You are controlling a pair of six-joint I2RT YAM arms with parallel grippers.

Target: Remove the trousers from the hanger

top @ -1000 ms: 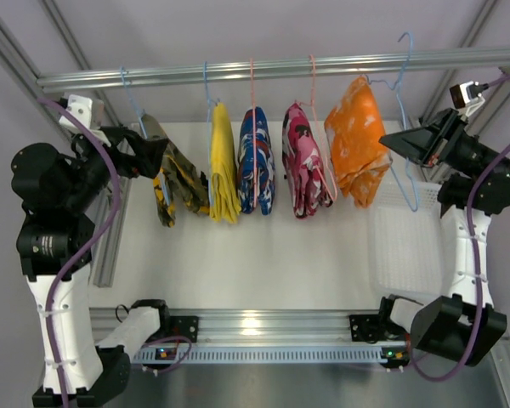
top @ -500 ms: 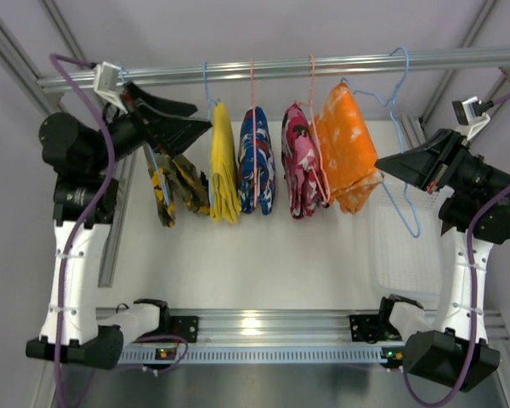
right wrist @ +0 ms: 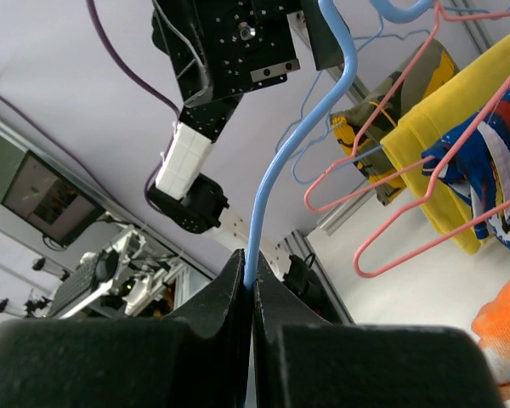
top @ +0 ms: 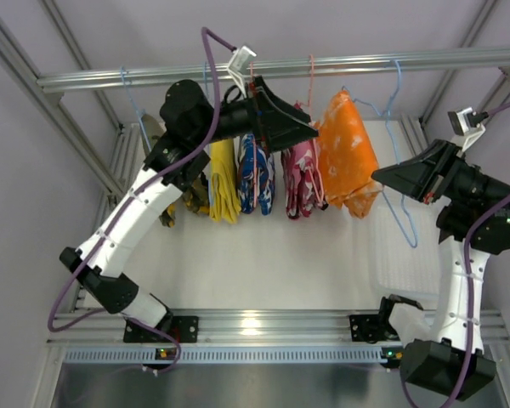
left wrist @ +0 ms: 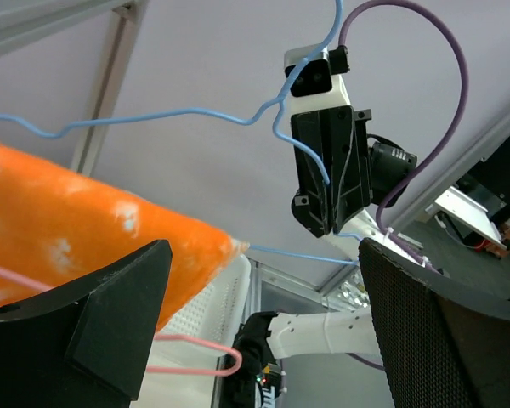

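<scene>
The orange trousers hang on the light-blue wire hanger, whose hook is off the rail. My right gripper is shut on the hanger's wire at its right side; the right wrist view shows the blue wire pinched between the closed fingers. My left gripper is open and empty, right beside the trousers' left face. In the left wrist view its fingers gape wide, with the orange trousers at the left finger and the hanger above.
Yellow, blue patterned and pink patterned garments hang on other hangers left of the orange one, with a camouflage one behind my left arm. The metal rail runs across the top. A white basket lies below right.
My left arm has swung right along the rail, from the camouflage garment to the orange trousers. My right gripper has kept its hold on the blue hanger and barely moved.
</scene>
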